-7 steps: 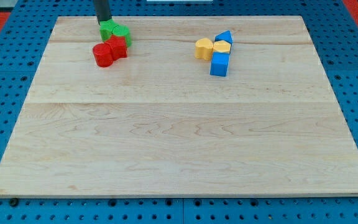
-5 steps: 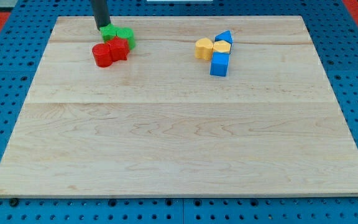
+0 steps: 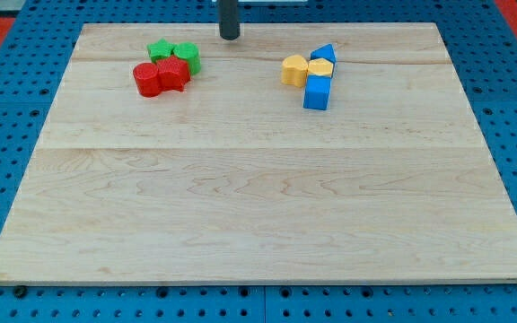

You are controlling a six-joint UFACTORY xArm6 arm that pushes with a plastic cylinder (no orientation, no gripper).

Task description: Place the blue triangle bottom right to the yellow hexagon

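Note:
The blue triangle (image 3: 325, 53) sits at the view's upper right, touching the top of the yellow hexagon (image 3: 320, 68). A yellow heart-like block (image 3: 293, 69) lies just left of the hexagon. A blue cube-like block (image 3: 317, 92) lies just below the hexagon. My tip (image 3: 230, 37) rests near the board's top edge, between the two block groups, well left of the blue triangle and touching no block.
At the upper left sit a green star (image 3: 161, 51), a green block (image 3: 186, 55), a red block (image 3: 150, 79) and a second red block (image 3: 172, 74), all bunched together. The wooden board (image 3: 258, 197) lies on a blue pegboard.
My tip has moved right along the board's top edge, away from the green blocks to a spot between the two groups. The green blocks and one red block have shifted slightly; the yellow and blue blocks have not visibly moved.

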